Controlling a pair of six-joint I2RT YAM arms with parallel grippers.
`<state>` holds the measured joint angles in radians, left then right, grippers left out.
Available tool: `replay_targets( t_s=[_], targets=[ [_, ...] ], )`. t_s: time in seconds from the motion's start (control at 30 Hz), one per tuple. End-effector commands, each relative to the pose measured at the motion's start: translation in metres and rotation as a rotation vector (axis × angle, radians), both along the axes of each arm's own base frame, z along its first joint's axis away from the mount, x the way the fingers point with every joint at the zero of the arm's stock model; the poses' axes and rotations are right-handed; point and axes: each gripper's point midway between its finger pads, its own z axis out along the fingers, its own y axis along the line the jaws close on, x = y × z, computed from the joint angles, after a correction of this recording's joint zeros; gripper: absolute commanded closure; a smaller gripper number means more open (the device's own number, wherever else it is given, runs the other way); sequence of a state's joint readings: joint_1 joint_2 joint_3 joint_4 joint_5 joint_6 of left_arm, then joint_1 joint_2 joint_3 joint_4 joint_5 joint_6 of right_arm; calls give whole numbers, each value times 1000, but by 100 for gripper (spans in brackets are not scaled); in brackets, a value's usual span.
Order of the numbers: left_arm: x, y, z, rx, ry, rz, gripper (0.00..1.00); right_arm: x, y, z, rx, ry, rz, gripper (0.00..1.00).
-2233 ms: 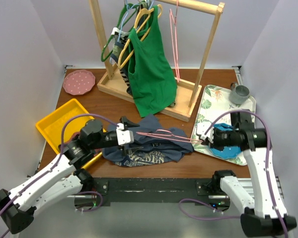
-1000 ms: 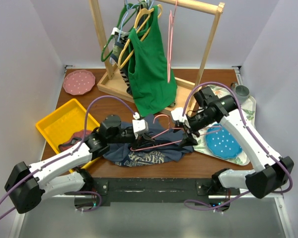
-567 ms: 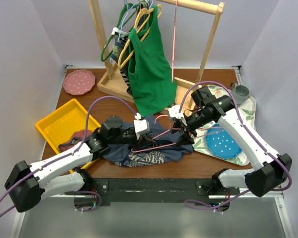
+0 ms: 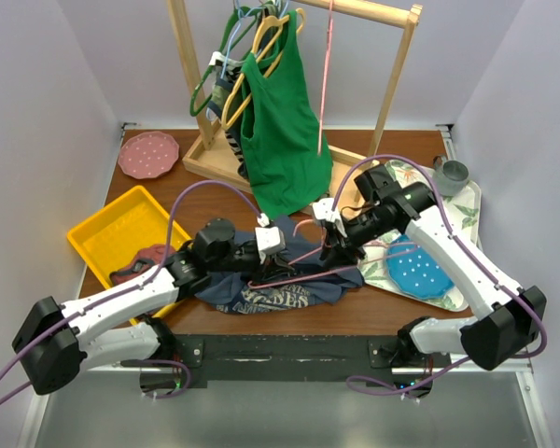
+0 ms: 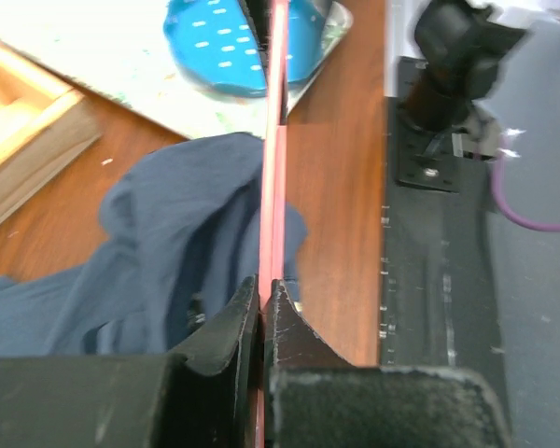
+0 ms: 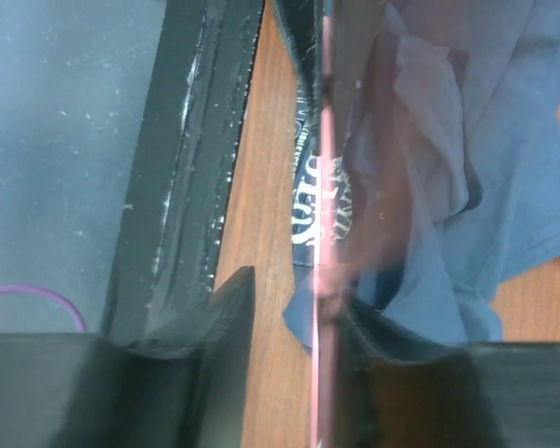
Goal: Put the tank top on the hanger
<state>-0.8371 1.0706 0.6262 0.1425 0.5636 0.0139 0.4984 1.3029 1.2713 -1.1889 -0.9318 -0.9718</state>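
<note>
The dark navy tank top lies crumpled on the table near the front edge. The pink wire hanger stretches across it, held between both arms. My left gripper is shut on the hanger's left end; in the left wrist view the hanger runs out from the left gripper over the tank top. My right gripper is at the hanger's middle. The right wrist view is smeared: the hanger lies against one finger of the right gripper as it closes, with the tank top below.
A wooden rack at the back holds a green tank top, several hangers and another pink hanger. A yellow tray and pink plate are left. A floral tray with a blue plate and a grey cup are right.
My right arm has come left from the floral tray to the hanger's middle and its jaws are closing there. The left arm has moved a little rightward and its jaws have closed on the hanger.
</note>
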Motion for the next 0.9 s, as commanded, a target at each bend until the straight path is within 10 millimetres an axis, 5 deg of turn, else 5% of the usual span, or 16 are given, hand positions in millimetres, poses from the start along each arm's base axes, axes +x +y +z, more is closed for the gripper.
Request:
replay_targets(
  t_s=[0.0,0.1,0.13,0.17,0.27,0.57,0.87],
  targets=[
    [6,-12,39,-107,-50,7,100,3,8,8,30,13,-16,100],
    [16,-10,40,-112,-29,84,93,10,3,1,-5,-18,-57,100],
    [19,-6,35,-95,13,127,74,12,0,1,-14,-45,-75,100],
    [31,2,33,-75,15,219,41,10,-2,-5,-19,-41,-83,100],
    [44,26,15,-7,79,397,20,10,-7,-13,-36,-64,-119,100],
    [37,89,-39,73,388,782,22,20,-18,-22,-62,-106,-208,100],
    [30,103,-83,223,538,910,31,29,-20,-23,-74,-116,-260,100]
  ],
)
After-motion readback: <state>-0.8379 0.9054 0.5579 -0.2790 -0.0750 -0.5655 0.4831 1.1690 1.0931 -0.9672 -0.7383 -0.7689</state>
